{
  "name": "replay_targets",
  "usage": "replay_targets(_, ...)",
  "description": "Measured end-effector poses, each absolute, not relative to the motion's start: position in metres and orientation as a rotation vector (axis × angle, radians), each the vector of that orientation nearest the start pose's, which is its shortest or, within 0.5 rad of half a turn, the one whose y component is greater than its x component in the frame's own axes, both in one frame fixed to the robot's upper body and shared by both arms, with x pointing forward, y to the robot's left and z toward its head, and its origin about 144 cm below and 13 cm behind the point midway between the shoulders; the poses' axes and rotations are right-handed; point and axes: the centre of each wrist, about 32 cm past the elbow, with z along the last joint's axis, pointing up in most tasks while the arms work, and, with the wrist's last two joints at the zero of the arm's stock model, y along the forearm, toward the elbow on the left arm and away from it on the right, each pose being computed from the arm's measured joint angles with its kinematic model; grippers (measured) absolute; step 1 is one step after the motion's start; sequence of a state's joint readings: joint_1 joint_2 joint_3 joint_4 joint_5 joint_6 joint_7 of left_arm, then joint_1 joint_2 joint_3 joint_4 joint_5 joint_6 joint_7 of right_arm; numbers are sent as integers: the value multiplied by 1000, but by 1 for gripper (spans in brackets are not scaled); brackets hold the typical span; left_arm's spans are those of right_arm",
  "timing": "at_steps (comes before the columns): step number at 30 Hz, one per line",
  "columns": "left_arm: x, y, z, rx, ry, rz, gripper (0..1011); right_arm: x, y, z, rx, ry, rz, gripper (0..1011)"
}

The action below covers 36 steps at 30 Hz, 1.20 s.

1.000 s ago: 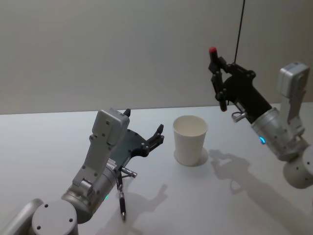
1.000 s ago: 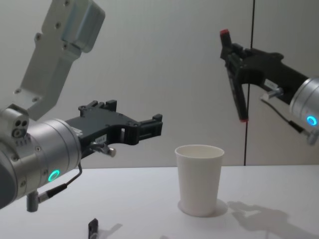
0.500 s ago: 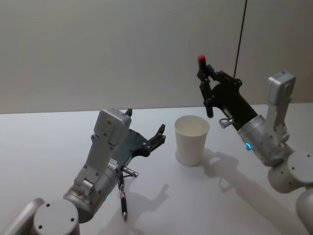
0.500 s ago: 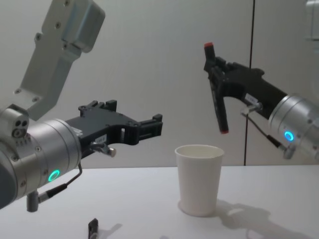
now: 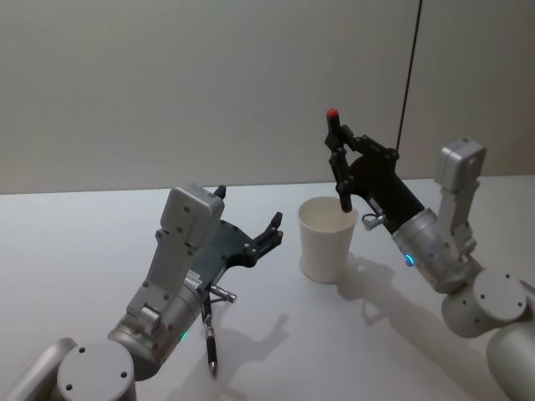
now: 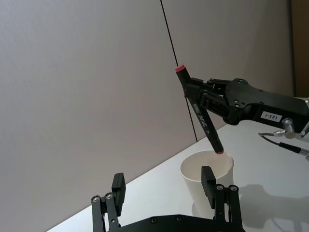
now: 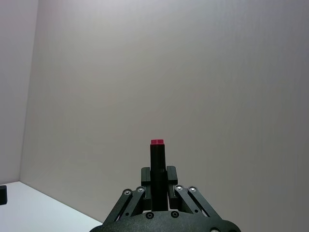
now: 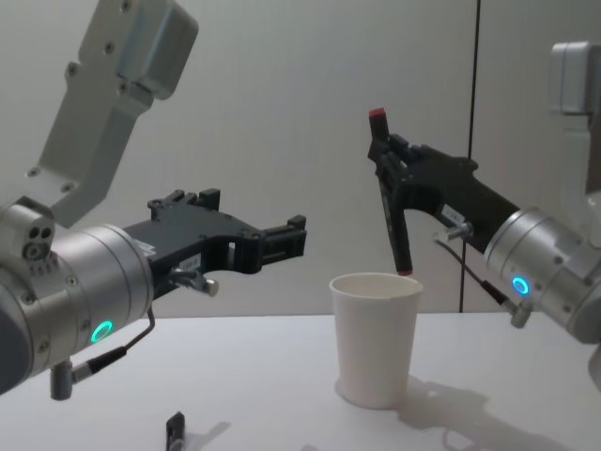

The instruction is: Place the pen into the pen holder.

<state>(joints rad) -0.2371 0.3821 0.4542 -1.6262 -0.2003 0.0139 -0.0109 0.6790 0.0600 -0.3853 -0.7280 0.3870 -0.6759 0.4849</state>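
- Across the white bench (image 5: 75, 251), bare surface lies on every side of the cup, with the widest stretch toward the left edge.
- Over the bench's front-left part, the left gripper (image 5: 247, 209) hovers with its fingers spread wide and nothing between them. It is just left of the cup but apart from it, exactly where it was a second ago.
- Above the cup, the right gripper (image 5: 339, 163) is clamped on the pen's upper half. A second ago it was high and well off to the right; it has since come in leftward and down.
- Toward the bench's far edge, right of centre, the pen holder (image 5: 328, 242) stands upright where it stood earlier.
- Held nearly upright with its red top leaning slightly left, the pen (image 6: 206, 124) has its lower red end at rim level over the right part of the holder's mouth. Whether that end is inside cannot be told.
- Near the front edge, a spare black pen (image 5: 209, 342) lies flat under the left arm.
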Motion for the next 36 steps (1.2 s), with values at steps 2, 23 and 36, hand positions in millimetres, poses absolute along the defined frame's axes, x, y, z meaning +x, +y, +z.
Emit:
replay_targets(2, 492, 198, 1204, 61, -268, 1124, 1004, 624, -178, 1152, 368, -331, -899, 173)
replay_targets(23, 492, 198, 1204, 61, -268, 1124, 1004, 630, -167, 1139, 371, -328, -881, 487)
replay_targets(36, 492, 198, 1204, 61, -268, 1124, 1004, 628, -170, 1141, 363, -328, -883, 897)
